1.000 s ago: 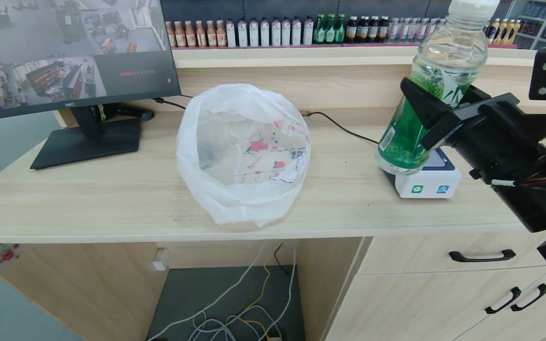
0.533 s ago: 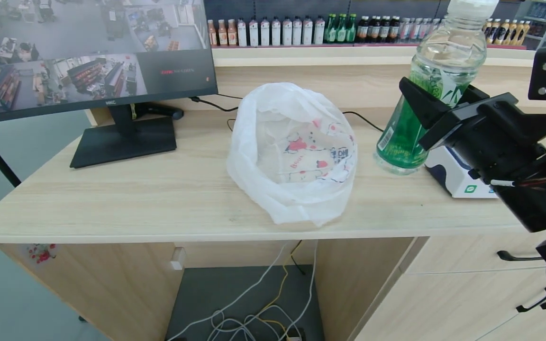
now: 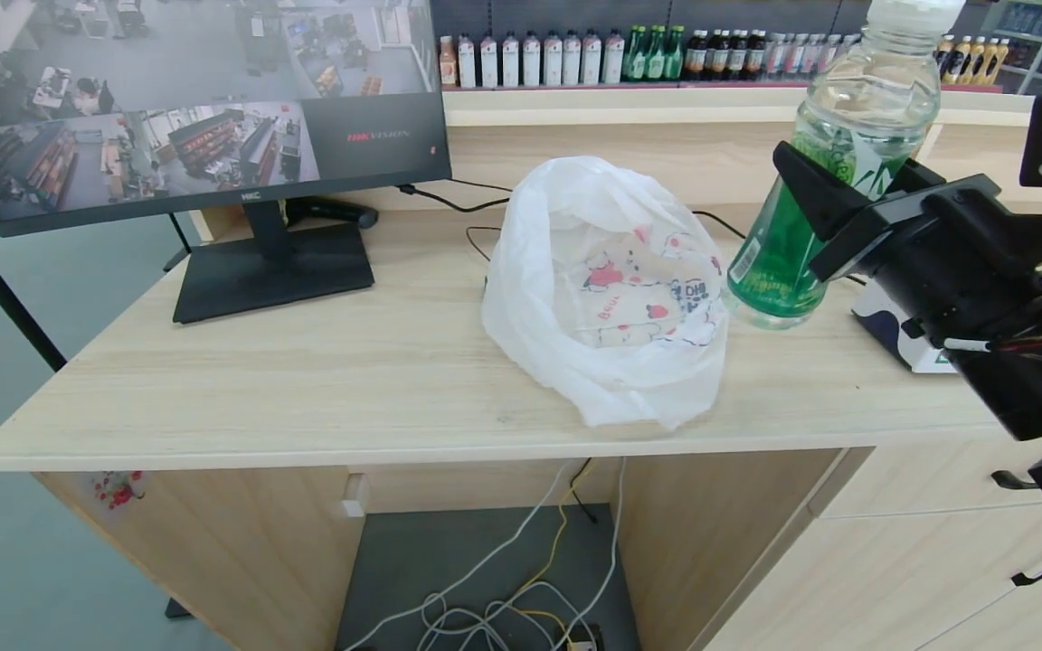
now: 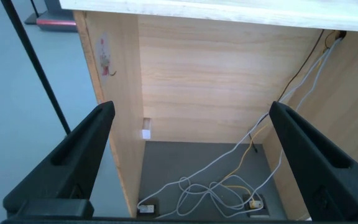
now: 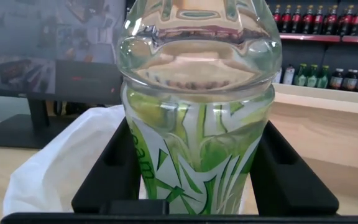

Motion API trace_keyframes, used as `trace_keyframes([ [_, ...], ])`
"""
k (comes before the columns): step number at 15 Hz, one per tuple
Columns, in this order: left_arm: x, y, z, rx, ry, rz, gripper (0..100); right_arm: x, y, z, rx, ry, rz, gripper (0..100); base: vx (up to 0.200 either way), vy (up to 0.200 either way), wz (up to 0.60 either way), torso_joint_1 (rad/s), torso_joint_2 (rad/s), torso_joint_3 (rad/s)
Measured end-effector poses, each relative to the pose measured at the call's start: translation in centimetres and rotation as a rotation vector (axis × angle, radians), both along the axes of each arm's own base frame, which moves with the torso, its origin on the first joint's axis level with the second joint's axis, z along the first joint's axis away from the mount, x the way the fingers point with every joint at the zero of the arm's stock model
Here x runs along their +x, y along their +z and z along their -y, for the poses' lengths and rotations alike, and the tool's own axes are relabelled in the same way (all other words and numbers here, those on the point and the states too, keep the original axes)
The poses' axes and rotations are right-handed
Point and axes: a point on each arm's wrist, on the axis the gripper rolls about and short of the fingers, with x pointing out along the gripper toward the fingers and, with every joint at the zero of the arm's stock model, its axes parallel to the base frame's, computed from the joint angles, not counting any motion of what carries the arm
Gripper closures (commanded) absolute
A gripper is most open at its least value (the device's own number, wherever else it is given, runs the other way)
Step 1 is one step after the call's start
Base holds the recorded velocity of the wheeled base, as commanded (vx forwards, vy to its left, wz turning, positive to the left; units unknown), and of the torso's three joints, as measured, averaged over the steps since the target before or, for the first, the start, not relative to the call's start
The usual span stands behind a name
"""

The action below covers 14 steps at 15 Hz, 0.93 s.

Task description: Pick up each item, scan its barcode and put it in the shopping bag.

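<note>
We have the clear plastic bottle with the green leaf-print label [image 3: 779, 271] up off the light wooden worktop [image 3: 304, 362], tilted a little, with its base hanging just beside the right rim of the bag. The right gripper [image 3: 842, 163] clamps it around the middle, one black finger on each side of the label. The thin white plastic shopping bag with red cartoon print [image 3: 530, 307] stands open near the worktop's front edge. The white box scanner [image 3: 892, 334] sits toward the right end, partly behind the gripper.

The left gripper [image 4: 192, 112] hangs below the front edge with its fingers spread wide and nothing between them. A black monitor [image 3: 195, 108] stands at the back left corner.

We judge this to be the carry from scanner to bag, though we cannot tell whether the barcode has registered. The next move calls for bringing the bottle across over the bag's mouth. We must lower it past the limp rim without folding that rim inward, and part the fingers only once it is low inside.
</note>
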Motion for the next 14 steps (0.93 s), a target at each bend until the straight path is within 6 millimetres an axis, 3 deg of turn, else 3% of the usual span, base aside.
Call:
trace_keyframes([
  [6,0.0,0.0,0.0,0.001,0.000,0.000,0,0.2,0.4,-0.4,-0.012,0.019,-0.011,100,0.000,0.000,0.00,0.000,0.00,0.000],
  [14,0.0,0.0,0.0,0.003,0.000,0.000,0,4.7,2.1,-2.6,-0.032,0.021,-0.056,100,0.000,0.000,0.00,0.000,0.00,0.000],
])
